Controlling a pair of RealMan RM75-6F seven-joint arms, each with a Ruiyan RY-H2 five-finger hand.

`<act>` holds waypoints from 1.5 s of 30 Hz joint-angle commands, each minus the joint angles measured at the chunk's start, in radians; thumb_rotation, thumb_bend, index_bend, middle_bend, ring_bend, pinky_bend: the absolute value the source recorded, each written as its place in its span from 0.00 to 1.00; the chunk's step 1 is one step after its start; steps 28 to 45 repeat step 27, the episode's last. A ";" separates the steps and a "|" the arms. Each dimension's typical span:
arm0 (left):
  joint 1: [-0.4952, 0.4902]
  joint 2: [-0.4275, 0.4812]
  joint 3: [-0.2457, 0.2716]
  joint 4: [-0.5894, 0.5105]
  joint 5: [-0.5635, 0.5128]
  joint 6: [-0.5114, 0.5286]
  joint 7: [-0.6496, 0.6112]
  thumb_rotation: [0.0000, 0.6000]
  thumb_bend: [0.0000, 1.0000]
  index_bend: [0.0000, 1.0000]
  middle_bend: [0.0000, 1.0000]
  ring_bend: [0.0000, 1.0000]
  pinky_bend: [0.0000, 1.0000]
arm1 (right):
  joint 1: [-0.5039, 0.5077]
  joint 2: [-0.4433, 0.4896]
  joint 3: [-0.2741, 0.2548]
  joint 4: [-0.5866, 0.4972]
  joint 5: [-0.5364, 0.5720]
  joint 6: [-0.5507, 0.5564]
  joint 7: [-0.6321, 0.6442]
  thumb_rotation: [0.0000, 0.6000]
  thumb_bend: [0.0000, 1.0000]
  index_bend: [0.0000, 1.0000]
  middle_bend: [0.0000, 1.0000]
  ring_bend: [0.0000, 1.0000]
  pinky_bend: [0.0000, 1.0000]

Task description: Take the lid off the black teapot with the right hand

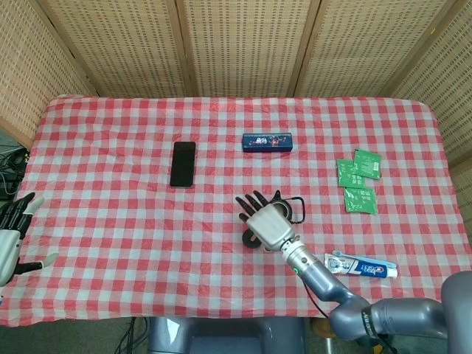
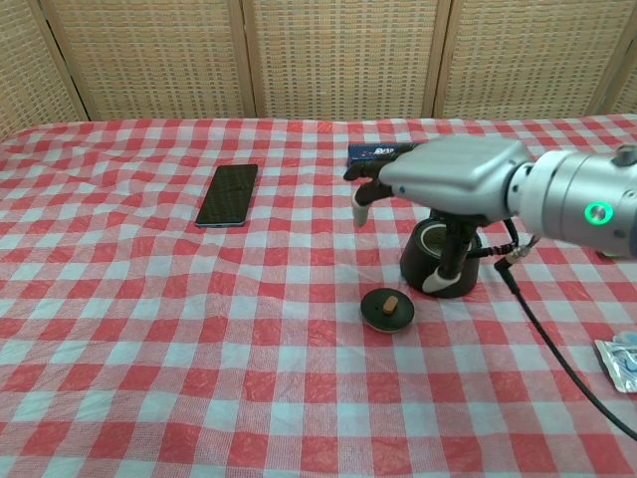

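Lid (image 2: pixel 388 308) lies flat on the cloth, just in front-left of your black teapot (image 2: pixel 439 261). Right hand (image 2: pixel 448 177) hovers above the pot, fingers spread, holding nothing. Left hand (image 1: pixel 13 237) at table edge, probably open.

Right hand (image 2: pixel 453 179) raised above the table, palm down, back of hand facing up; fingers spread and extended forward, thumb (image 2: pixel 443 267) hanging downward. Nothing held in it. In head view the same right hand (image 1: pixel 267 223) sits near table centre, fingers fanned toward the far edge, silver forearm running back to the lower right. Green indicator lit on the right wrist.

Left hand (image 1: pixel 12 234) at the left edge of head view, off the table side, fingers apart, thumb out, holding nothing. Not visible in chest view.
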 commanded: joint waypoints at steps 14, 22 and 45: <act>0.039 -0.007 0.027 0.012 0.084 0.085 -0.001 1.00 0.00 0.00 0.00 0.00 0.00 | -0.383 0.360 -0.080 0.066 -0.303 0.369 0.571 1.00 0.00 0.01 0.00 0.00 0.00; 0.063 -0.014 0.050 0.035 0.151 0.138 -0.023 1.00 0.00 0.00 0.00 0.00 0.00 | -0.547 0.332 -0.116 0.198 -0.376 0.521 0.731 1.00 0.00 0.00 0.00 0.00 0.00; 0.071 -0.016 0.057 0.045 0.169 0.153 -0.037 1.00 0.00 0.00 0.00 0.00 0.00 | -0.598 0.324 -0.121 0.228 -0.406 0.555 0.770 1.00 0.00 0.00 0.00 0.00 0.00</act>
